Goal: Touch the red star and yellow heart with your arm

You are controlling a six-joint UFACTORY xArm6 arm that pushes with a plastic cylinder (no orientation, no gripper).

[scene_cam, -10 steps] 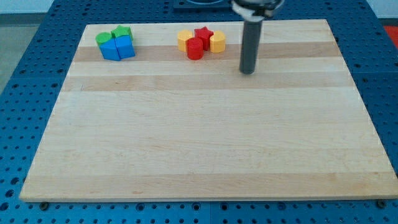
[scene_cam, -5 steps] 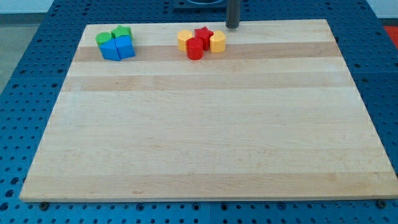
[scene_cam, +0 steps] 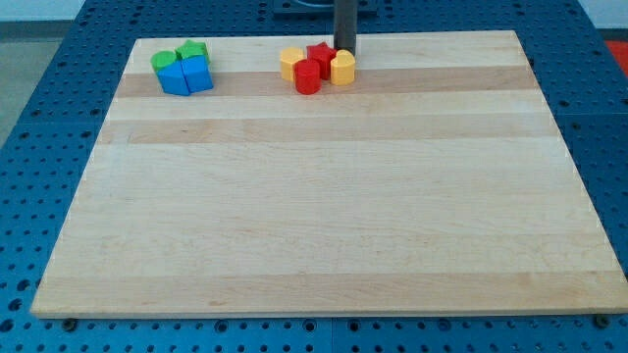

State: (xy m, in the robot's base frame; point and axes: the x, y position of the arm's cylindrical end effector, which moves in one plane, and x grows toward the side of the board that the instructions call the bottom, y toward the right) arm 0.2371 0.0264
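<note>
Near upper frame edge, rod cropped, my tip (scene_cam: 344, 52) touching yellow block (scene_cam: 342, 68) beside red star (scene_cam: 321, 55); no claw visible; open board (scene_cam: 324, 226) below.

My tip (scene_cam: 344, 51) at the view's top, just behind red star (scene_cam: 320, 55) and yellow heart (scene_cam: 342, 68).

I count eight blocks on my desk (scene_cam: 324, 216). Two are red: a red star (scene_cam: 320, 55) and a red cylinder (scene_cam: 307, 76). Two are yellow: a yellow heart (scene_cam: 342, 68) and a yellow block (scene_cam: 290, 64). Two are green (scene_cam: 192, 50) (scene_cam: 163, 62), and two are blue (scene_cam: 175, 77) (scene_cam: 199, 74). One rod, one tip (scene_cam: 344, 51).
</note>
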